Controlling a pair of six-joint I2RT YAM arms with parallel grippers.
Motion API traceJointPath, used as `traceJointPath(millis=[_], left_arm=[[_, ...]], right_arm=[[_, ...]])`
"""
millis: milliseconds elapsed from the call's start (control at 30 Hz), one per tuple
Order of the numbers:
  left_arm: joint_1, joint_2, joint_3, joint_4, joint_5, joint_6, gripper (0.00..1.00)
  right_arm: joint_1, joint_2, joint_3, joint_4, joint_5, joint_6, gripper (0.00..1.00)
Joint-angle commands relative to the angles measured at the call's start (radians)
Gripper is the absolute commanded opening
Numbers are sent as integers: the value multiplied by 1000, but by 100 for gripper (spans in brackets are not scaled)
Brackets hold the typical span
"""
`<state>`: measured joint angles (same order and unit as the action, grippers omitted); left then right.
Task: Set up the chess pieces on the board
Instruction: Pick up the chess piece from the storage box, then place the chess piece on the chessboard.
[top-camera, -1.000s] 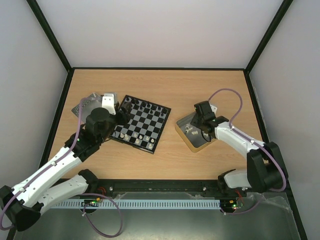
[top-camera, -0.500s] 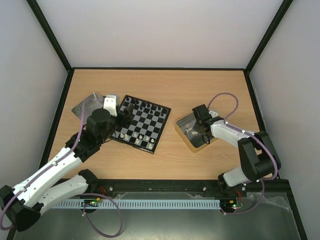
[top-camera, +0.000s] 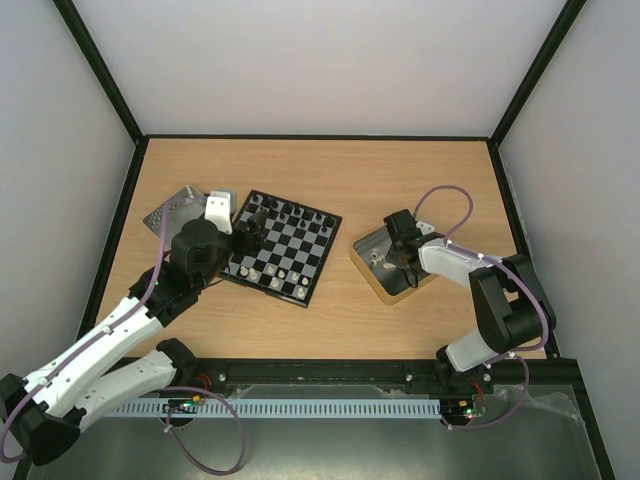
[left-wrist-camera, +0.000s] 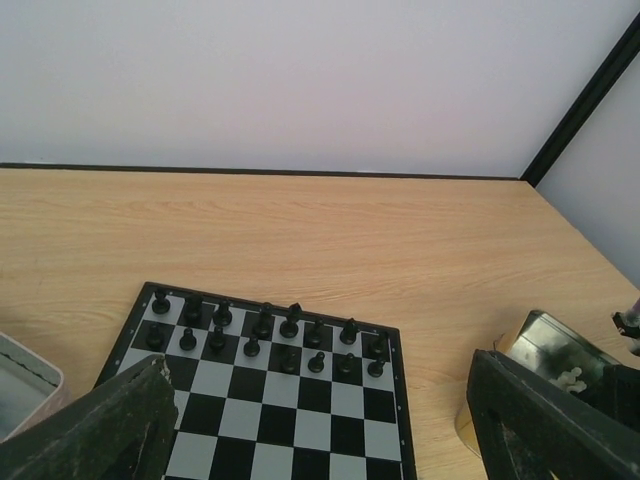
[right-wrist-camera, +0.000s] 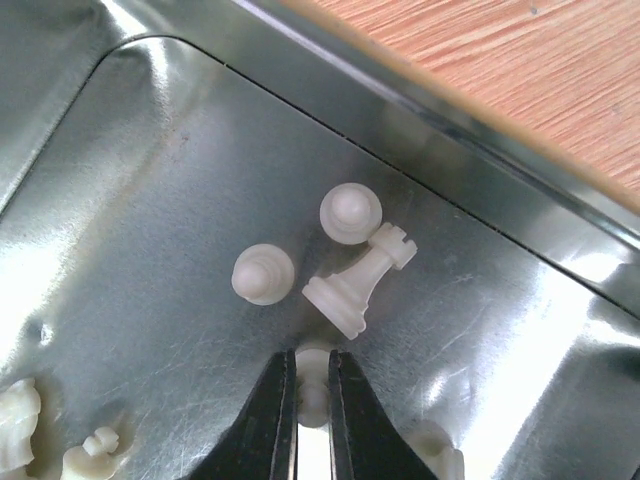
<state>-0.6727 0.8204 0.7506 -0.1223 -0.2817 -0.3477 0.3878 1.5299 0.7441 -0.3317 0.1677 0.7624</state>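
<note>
R arm has folded in; R gripper (right-wrist-camera: 311, 362) now low in the metal tray (right-wrist-camera: 150, 180) nr worktop's right edge, fingers clamped on a white piece (right-wrist-camera: 312, 392). L gripper (left-wrist-camera: 318, 400) spread wide over the board (top-camera: 305, 245), left of centre; black pieces (left-wrist-camera: 265, 325) on far rows.

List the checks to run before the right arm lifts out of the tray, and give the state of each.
1. White piece sits between the right gripper fingers: ok.
2. Grip firm enough to lift: cannot tell.
3. Toppled rook and nearest pawn in the tray are apart from the fingers: ok, but close.
4. Left gripper open and empty: ok.
5. Left gripper clear of the board: not ok, it hangs over it.
6. Black pieces standing in the far rows: ok.
</note>
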Motion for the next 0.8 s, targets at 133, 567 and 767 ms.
traceJointPath(millis=[133, 567, 767], left_arm=[[5, -23, 16, -8, -58, -8, 86], [6, -82, 142, -47, -231, 83, 95], [7, -138, 96, 4, -324, 46, 98]], right_arm=[[0, -99, 55, -52, -11, -43, 2], [277, -78, 320, -119, -33, -32, 2], [417, 137, 518, -102, -68, -59, 2]])
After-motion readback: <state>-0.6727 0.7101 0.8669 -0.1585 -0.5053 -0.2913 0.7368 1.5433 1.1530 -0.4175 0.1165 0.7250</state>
